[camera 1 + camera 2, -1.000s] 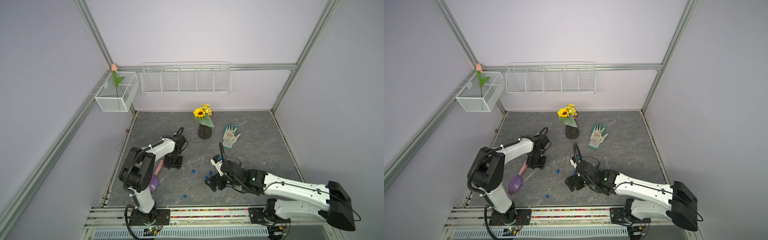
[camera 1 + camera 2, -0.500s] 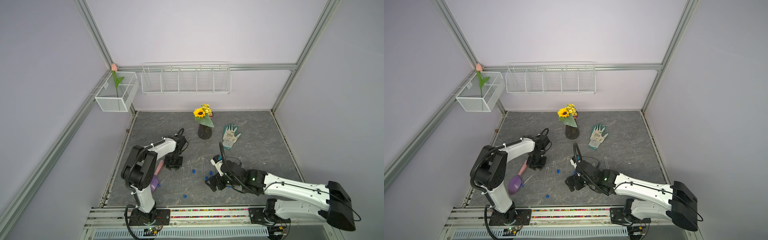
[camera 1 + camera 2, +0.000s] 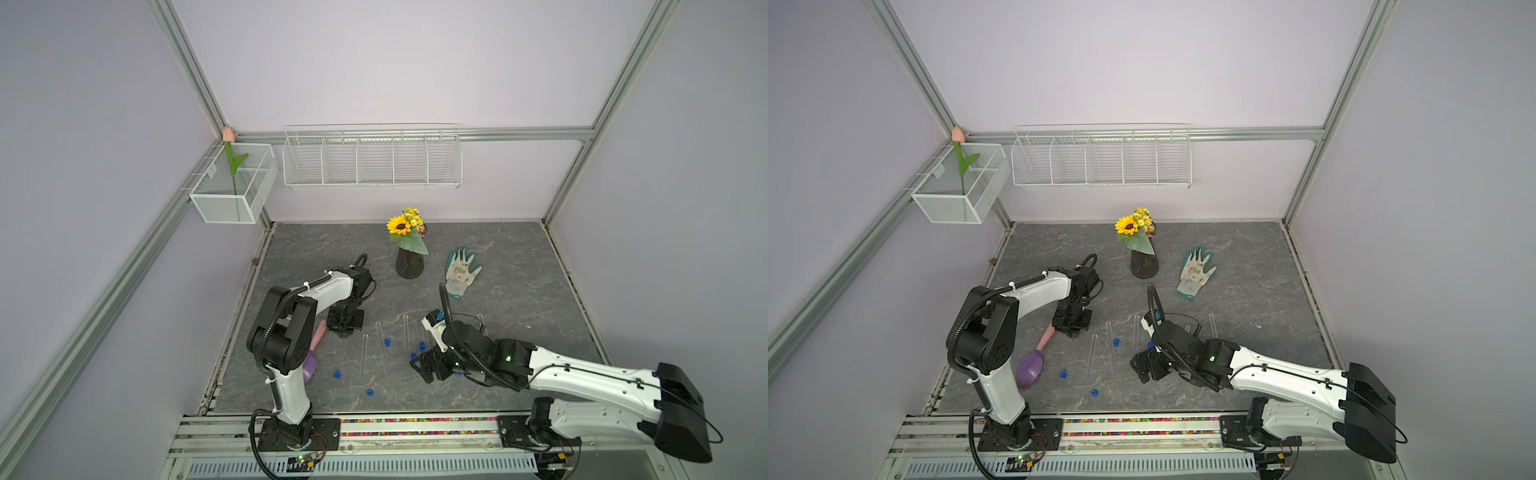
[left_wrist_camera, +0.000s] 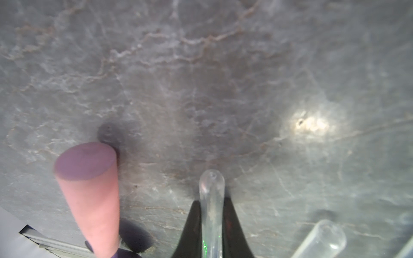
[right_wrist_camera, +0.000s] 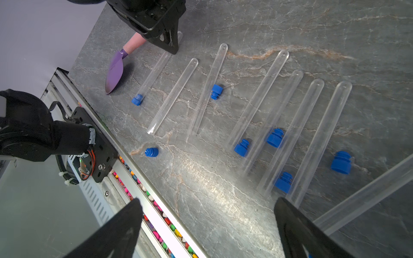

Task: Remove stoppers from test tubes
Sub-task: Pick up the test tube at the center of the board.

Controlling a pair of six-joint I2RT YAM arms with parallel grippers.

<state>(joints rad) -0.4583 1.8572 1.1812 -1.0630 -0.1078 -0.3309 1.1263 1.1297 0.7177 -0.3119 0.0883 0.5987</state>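
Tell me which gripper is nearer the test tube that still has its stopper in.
Left. The left gripper is shut on that test tube at its rounded end, opposite its stopper. The right gripper hangs open farther along the row, above the loose stoppers, clear of it.

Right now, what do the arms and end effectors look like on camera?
The left arm and right arm have white shells, black joints and black ribbed cables. A green light glows near the right wrist. The left end effector and right end effector are black with tapered fingers.
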